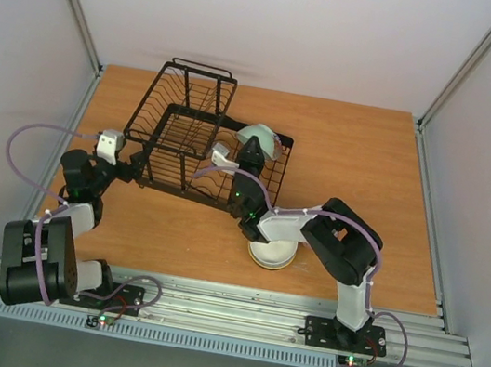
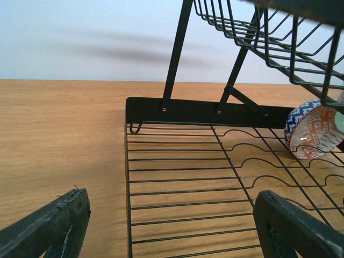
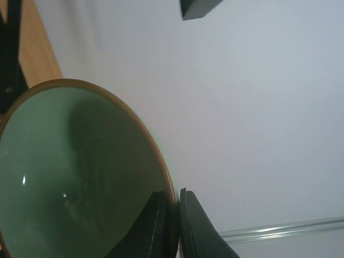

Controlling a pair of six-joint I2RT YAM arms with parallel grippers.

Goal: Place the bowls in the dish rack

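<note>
My right fingers (image 3: 196, 231) pinch the rim of the plain sage-green round ceramic bowl (image 3: 80, 177), one inside and one outside, narrow on the thin wall. The bowl hangs over the right end of the black wire dish rack (image 2: 204, 112), toward the counter's far edge.

Glazed ceramic is stiff and smooth, so it is likely slippery and could chip against wire. I judge it heavy enough to pivot in a rim pinch.

My left fingers (image 2: 293, 226) stand wide and empty astride the rack's left edge. A blue-and-red patterned ceramic bowl (image 2: 309, 131) stands on edge in the wavy wires. A cream-white round bowl (image 1: 271, 256) sits by the near edge.
</note>
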